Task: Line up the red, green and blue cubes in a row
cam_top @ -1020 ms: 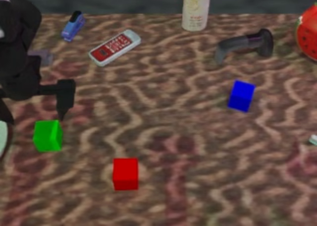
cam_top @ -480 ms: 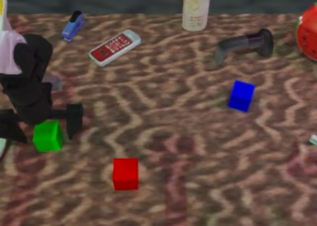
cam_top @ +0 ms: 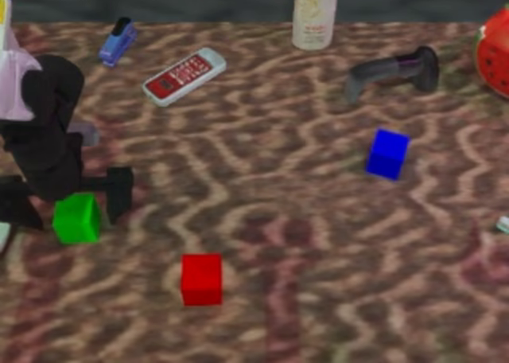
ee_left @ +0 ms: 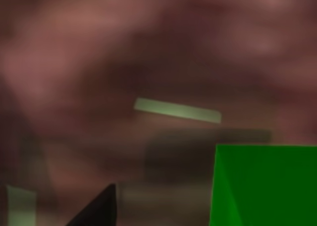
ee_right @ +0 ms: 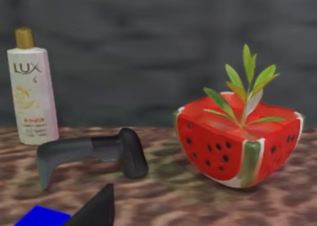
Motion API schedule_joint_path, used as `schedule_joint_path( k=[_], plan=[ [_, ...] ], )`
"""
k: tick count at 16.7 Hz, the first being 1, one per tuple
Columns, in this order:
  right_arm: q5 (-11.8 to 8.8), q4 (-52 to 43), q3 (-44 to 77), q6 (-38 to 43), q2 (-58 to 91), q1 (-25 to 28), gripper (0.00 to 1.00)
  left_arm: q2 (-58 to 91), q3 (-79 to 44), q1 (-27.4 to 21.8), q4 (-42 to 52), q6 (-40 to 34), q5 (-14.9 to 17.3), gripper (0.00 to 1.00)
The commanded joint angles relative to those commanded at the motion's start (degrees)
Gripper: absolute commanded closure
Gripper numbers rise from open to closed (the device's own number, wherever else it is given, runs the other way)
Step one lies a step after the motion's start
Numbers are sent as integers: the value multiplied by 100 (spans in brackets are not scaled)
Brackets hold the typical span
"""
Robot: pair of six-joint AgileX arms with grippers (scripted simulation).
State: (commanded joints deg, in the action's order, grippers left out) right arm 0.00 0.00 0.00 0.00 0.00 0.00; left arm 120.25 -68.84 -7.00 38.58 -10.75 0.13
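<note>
The green cube [cam_top: 76, 218] rests near the table's left edge, and my left gripper [cam_top: 70, 200] is down over it, open, with one dark finger [cam_top: 119, 192] to its right and the other to its left. In the left wrist view the green cube [ee_left: 267, 186] fills the near corner, apart from a dark fingertip [ee_left: 99, 211]. The red cube [cam_top: 201, 279] lies at the front, left of centre. The blue cube [cam_top: 387, 154] sits right of centre, and a corner of it [ee_right: 42, 217] shows in the right wrist view. My right gripper [ee_right: 141, 211] is outside the top view and open.
Along the back stand a blue stapler [cam_top: 118, 40], a red-and-white remote [cam_top: 184, 76], a white bottle [cam_top: 315, 13], a dark handheld scanner [cam_top: 394, 72] and a watermelon-shaped planter [cam_top: 495, 52]. A small pale item [cam_top: 503, 224] lies at the right edge.
My left arm has swung toward the front and come down, so its fingers now straddle the green cube. Over the last half second it has barely moved. The cubes have not moved.
</note>
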Motion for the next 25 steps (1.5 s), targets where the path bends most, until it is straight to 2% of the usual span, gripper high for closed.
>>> schedule_joint_path(
  k=[10, 20, 25],
  plan=[
    [0, 0, 0, 0, 0, 0, 0, 0, 0, 0, 0, 0, 0, 98],
    [0, 0, 0, 0, 0, 0, 0, -197, -78, -4, 113, 23, -29, 100],
    [0, 0, 0, 0, 0, 0, 0, -588, -517, 47, 1021, 22, -13, 100]
  ],
)
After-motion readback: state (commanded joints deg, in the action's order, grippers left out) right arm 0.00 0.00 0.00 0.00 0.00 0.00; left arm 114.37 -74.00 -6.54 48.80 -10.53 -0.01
